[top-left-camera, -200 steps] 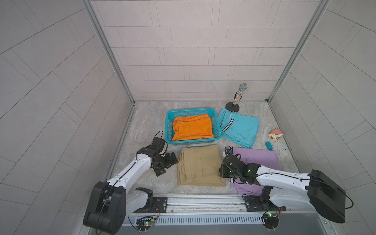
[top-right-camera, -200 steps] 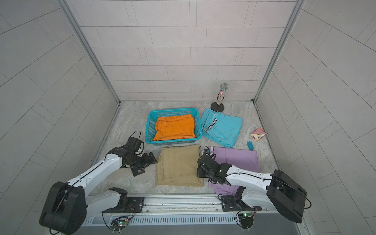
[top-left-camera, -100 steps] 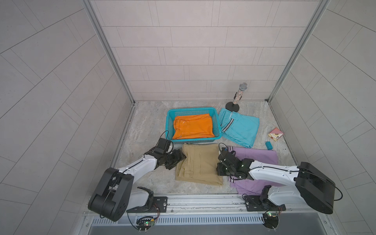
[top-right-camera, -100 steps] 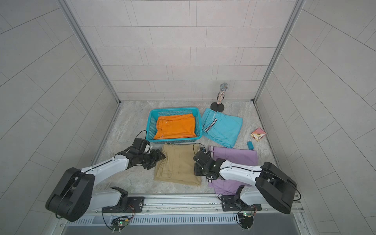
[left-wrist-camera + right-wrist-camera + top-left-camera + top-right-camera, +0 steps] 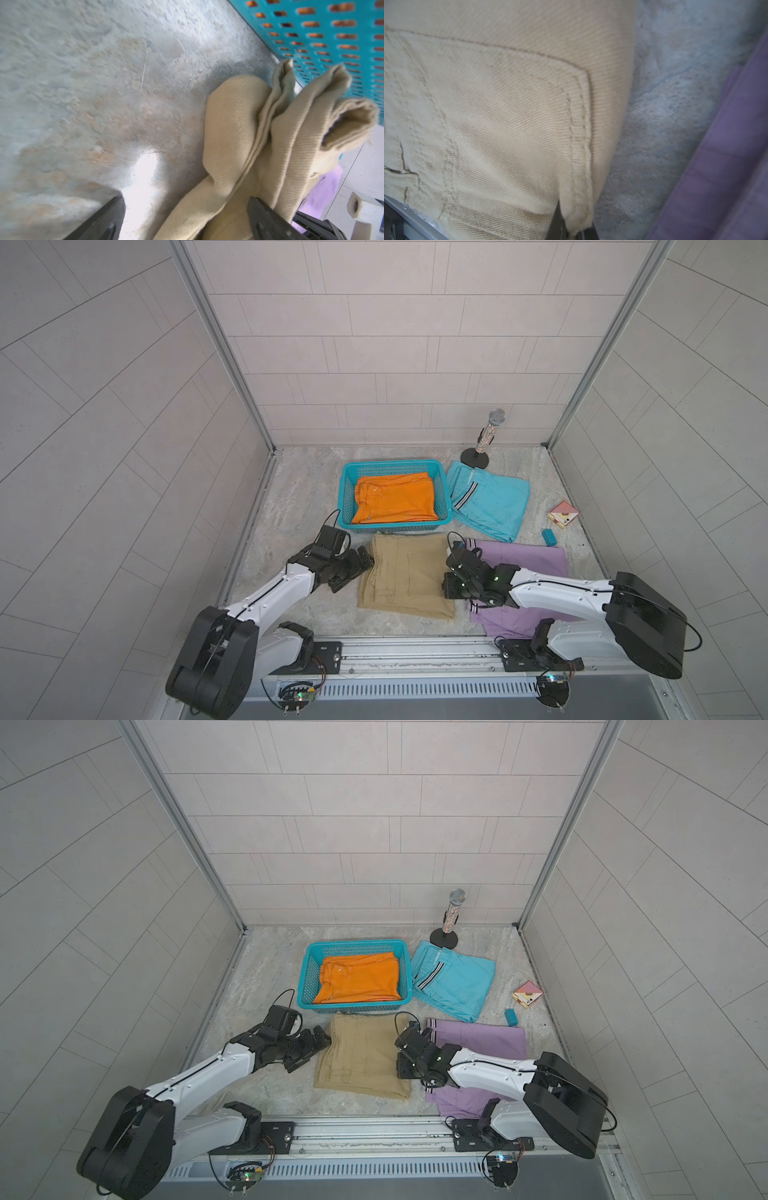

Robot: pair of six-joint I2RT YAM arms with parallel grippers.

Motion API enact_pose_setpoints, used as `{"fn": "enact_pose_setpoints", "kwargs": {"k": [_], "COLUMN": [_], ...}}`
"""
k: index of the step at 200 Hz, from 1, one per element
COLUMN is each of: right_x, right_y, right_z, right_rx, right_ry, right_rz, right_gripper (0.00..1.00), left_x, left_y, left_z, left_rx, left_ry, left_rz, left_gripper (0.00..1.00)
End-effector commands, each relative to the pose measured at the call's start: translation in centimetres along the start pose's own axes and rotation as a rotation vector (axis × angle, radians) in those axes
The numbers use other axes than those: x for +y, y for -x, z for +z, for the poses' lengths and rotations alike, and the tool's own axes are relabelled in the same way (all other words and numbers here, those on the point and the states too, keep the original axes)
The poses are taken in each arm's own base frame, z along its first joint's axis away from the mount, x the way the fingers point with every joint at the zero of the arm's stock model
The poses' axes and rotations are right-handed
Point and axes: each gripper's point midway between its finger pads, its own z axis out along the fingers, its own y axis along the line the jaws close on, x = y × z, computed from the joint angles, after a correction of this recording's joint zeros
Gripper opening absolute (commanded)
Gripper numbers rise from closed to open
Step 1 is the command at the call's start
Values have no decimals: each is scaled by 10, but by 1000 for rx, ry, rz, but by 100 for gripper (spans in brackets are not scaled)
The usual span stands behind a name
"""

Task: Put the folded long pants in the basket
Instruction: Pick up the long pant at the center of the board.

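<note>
- The khaki pants (image 5: 405,576) lie just in front of the basket (image 5: 390,466), their long axis running from its near wall toward the robot, slightly skewed.
- The left gripper (image 5: 359,570) has its jaws wide apart at the khaki pants' left edge, where the cloth is rumpled.
- The right gripper (image 5: 569,228) is pinched tight on their right edge.
- The orange pants (image 5: 395,499) lie inside the basket, lengthwise along it.
- The turquoise pants (image 5: 490,502) lie just right of the basket, and the lilac pants (image 5: 528,562) lie right of it and nearer the robot.
</note>
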Motion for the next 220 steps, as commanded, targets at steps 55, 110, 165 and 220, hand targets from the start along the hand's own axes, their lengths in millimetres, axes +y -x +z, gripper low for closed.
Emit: {"fn": "enact_pose_setpoints", "kwargs": {"k": [55, 110, 165, 220], "right_x": [-2, -6, -2, 5], "right_y": [-8, -12, -10, -7], "right_z": [13, 20, 19, 13], "right_rx": [39, 54, 51, 50], "right_ry": [-4, -16, -3, 9], "right_rz": [-16, -17, -20, -38], "right_gripper": [0, 0, 0, 0], "left_x": [-23, -20, 7, -2], "left_y": [-6, 3, -3, -1], "left_z": [-8, -32, 5, 14], "left_rx": [-19, -133, -34, 4], "left_ry": [-189, -158, -32, -60], "left_rz": [4, 17, 50, 71], "left_gripper": [100, 100, 100, 8]}}
